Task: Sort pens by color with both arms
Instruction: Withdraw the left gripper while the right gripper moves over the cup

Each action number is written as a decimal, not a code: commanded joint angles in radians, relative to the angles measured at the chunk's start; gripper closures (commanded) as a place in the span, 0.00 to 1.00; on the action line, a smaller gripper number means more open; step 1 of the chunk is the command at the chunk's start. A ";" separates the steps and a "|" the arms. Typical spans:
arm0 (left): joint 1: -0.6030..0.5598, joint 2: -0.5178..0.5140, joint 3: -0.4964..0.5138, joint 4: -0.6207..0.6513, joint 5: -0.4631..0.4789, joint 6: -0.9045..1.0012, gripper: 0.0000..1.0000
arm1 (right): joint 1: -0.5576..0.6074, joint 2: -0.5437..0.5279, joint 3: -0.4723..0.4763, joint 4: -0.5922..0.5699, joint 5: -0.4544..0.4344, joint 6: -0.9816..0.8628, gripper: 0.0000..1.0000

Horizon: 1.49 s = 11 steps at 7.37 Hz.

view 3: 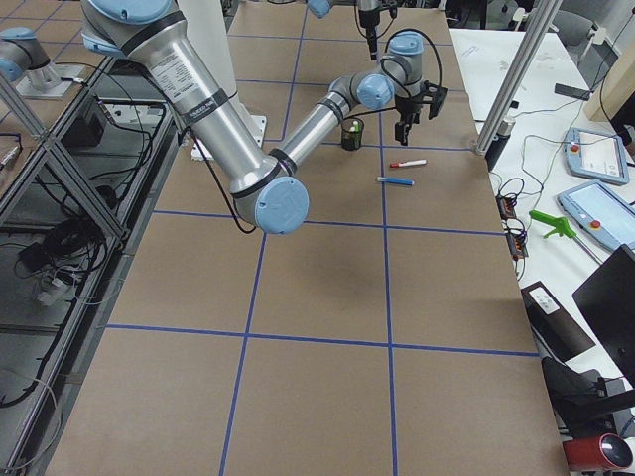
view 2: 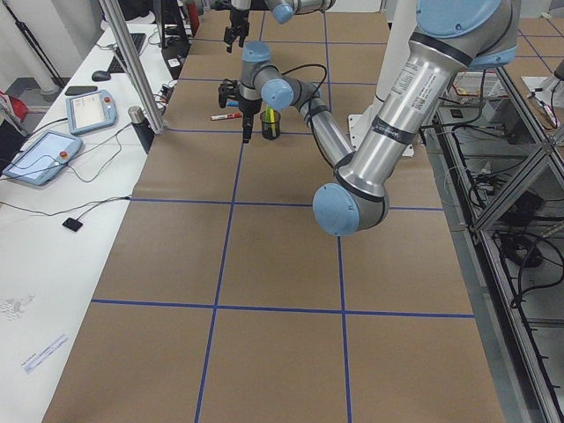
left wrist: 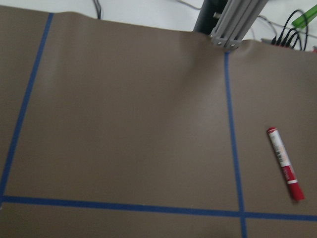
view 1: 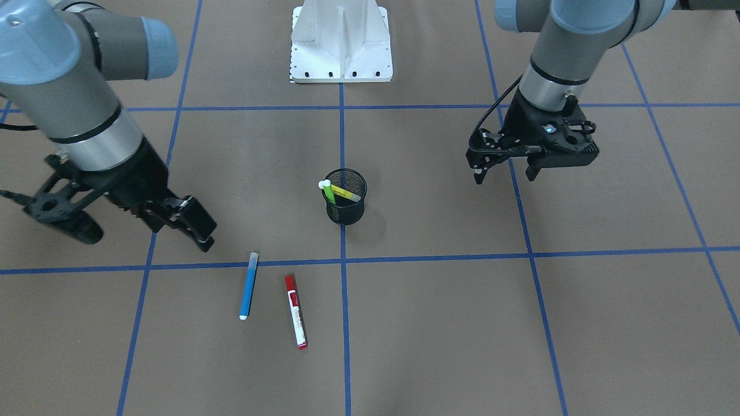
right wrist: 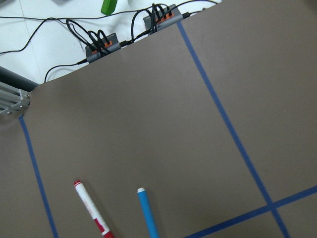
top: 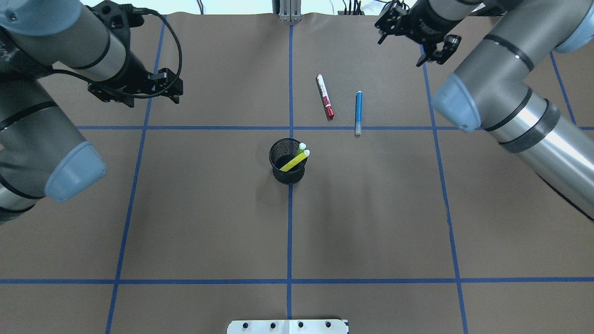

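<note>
1. The white pen with the red cap (view 1: pixel 295 312) lies flat on the tabletop (view 1: pixel 462 323), on the far side from my base and on my right half. The blue pen (view 1: pixel 248 286) lies near it, almost parallel, and the two do not touch.
2. The lime green pen (view 1: pixel 328 189) and the yellow pen (view 1: pixel 346 193) lean inside the black mesh cup (view 1: pixel 347 214) at the middle of the tabletop.
3. My right arm (view 1: pixel 87 127) hangs above the surface near the blue pen. Its jaws are spread wide and hold nothing.
4. My left arm (view 1: pixel 555 69) hovers over my left half, well apart from every pen. Its jaws are also apart and empty.
5. I judge that the step in hand is a pick of the blue pen by my right jaws, because they are the closer ones.
6. To do it well, I should turn the wrist until the fingers stand across the barrel, come down over its middle, and close only when both fingers are beside it.
7. The red-capped pen is the risk: a finger landing between the two pens may push it and make it roll.
</note>
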 commanded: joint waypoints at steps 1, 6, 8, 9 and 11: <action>-0.035 0.101 -0.018 0.010 -0.042 0.099 0.00 | -0.164 0.123 -0.044 -0.075 -0.093 0.035 0.01; -0.062 0.128 -0.018 0.011 -0.050 0.138 0.00 | -0.320 0.190 -0.115 -0.084 -0.216 -0.080 0.24; -0.068 0.130 -0.018 0.011 -0.050 0.138 0.00 | -0.356 0.176 -0.118 -0.093 -0.222 -0.085 0.29; -0.068 0.130 -0.018 0.011 -0.050 0.138 0.00 | -0.357 0.179 -0.114 -0.126 -0.222 -0.085 0.29; -0.068 0.130 -0.018 0.011 -0.050 0.138 0.00 | -0.367 0.174 -0.111 -0.133 -0.222 -0.085 0.39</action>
